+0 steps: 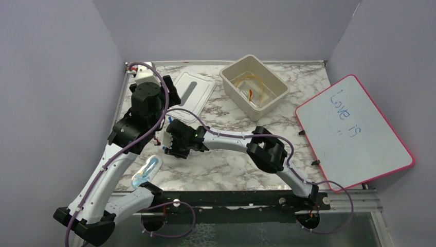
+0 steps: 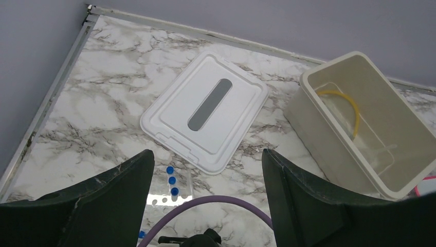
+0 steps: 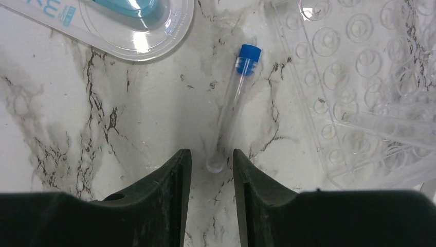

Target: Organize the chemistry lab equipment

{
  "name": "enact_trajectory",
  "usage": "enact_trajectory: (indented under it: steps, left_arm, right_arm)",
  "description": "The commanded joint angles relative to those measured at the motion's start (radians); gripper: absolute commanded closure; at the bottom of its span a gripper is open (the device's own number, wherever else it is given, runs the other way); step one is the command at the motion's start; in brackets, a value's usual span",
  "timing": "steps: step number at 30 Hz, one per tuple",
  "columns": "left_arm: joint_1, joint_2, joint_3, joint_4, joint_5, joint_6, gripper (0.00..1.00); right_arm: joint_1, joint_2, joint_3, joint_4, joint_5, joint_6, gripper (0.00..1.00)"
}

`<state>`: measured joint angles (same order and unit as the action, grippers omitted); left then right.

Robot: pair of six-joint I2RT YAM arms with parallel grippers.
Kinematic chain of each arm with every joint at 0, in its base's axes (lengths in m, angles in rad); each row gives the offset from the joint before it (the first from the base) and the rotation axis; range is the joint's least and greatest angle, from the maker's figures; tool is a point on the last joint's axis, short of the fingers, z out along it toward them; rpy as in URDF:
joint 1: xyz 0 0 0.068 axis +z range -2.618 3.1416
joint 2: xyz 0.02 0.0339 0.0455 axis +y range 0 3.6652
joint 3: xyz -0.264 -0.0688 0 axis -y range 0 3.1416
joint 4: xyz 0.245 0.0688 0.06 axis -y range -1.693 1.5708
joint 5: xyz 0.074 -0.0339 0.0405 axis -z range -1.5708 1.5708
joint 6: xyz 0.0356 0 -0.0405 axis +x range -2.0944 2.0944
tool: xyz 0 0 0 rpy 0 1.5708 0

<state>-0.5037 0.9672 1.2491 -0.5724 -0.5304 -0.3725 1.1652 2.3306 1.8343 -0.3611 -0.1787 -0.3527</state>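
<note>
Clear plastic test tube with a blue screw cap [image 3: 232, 108] lies flat on the marble-patterned table [image 3: 103, 128]. Its rounded end sits just inside the mouth of the right gripper [image 3: 212, 154], whose black fingers stand partly apart, a sliver of gap on either side, not clamped. The left gripper [image 2: 208, 190] hangs spread wide and empty near the flat white lid [image 2: 205, 113] and the cream bin [image 2: 313, 123] holding the amber tubing coil [image 2: 345, 99].

The counter [image 1: 226, 170] is showing white marble veined grey, the bin [image 1: 239, 96] is looking cream, its tubing [image 2: 337, 93] yellow, the lid [image 2: 205, 110] white with a grey slot, the tube [image 3: 231, 118] clear and blue-capped, the whiteboard [image 1: 355, 134] pink-edged.
</note>
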Motion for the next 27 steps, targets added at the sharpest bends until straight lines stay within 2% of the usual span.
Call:
enact_trajectory:
  steps: [1,5,10,13,19,22,27]
  left_arm:
    - [0.004,-0.002,0.012,0.004,0.017,0.008,0.21]
    - [0.004,-0.003,0.012,0.006,0.017,0.006,0.21]
    - [0.004,-0.007,0.016,0.005,0.008,0.006,0.21]
    - [0.004,-0.012,0.017,0.006,0.002,0.007,0.21]
    - [0.004,-0.014,0.019,0.01,-0.002,0.01,0.21]
    - [0.004,-0.018,0.02,0.009,0.0,0.01,0.21]
    - [0.004,-0.023,0.016,0.009,0.009,-0.002,0.21]
  right_arm:
    - [0.005,-0.005,-0.026,-0.06,-0.033,-0.006,0.59]
    - [0.007,0.056,0.04,-0.1,0.024,0.006,0.54]
    - [0.015,0.113,0.124,-0.163,0.055,0.006,0.57]
    - [0.023,0.127,0.141,-0.178,0.067,-0.004,0.64]
    - [0.028,0.128,0.139,-0.18,0.092,0.007,0.9]
    - [0.028,0.097,0.099,-0.154,0.104,0.038,0.93]
    - [0.028,-0.011,-0.064,-0.083,0.137,0.089,0.93]
